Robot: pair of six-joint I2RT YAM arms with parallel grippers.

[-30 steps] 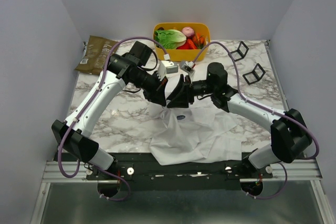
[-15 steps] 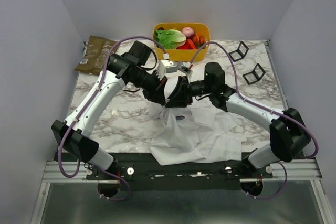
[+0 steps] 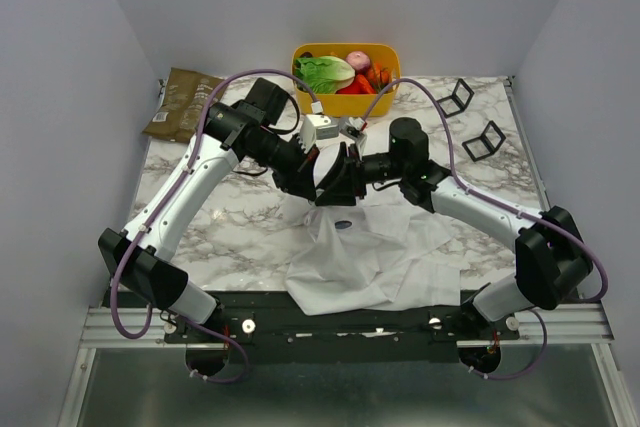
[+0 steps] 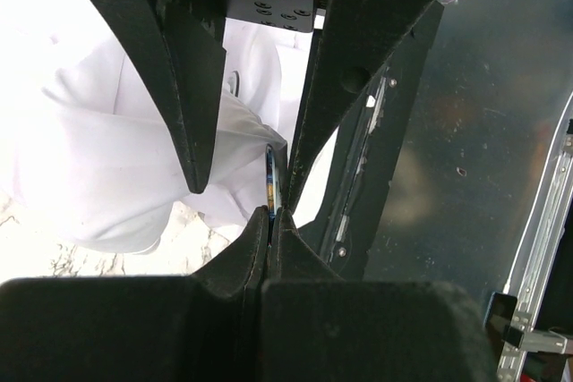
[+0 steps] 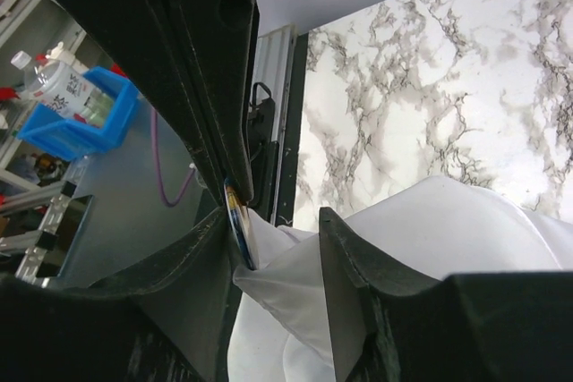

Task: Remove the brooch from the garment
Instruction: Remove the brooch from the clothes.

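The garment (image 3: 372, 255) is a white wrinkly shirt spread on the marble table, with its far part lifted to where both grippers meet. The brooch (image 4: 269, 178) is a thin disc seen edge-on, blue and gold, pinned on a fold of the cloth (image 5: 295, 275). My left gripper (image 4: 271, 217) is shut on the brooch's edge; it shows in the top view (image 3: 313, 179). The brooch also shows in the right wrist view (image 5: 238, 221). My right gripper (image 5: 273, 217) is open around the fold of shirt, one finger (image 5: 192, 266) against the brooch. A small dark oval (image 3: 343, 224) lies on the shirt.
A yellow bin (image 3: 345, 102) of vegetables stands at the back centre. A brown bag (image 3: 182, 104) lies at the back left. Two black stands (image 3: 458, 97) (image 3: 485, 139) sit at the back right. Two small white cameras sit on the grippers.
My right gripper has edged slightly left toward the left gripper. The left arm and the shirt look unchanged.
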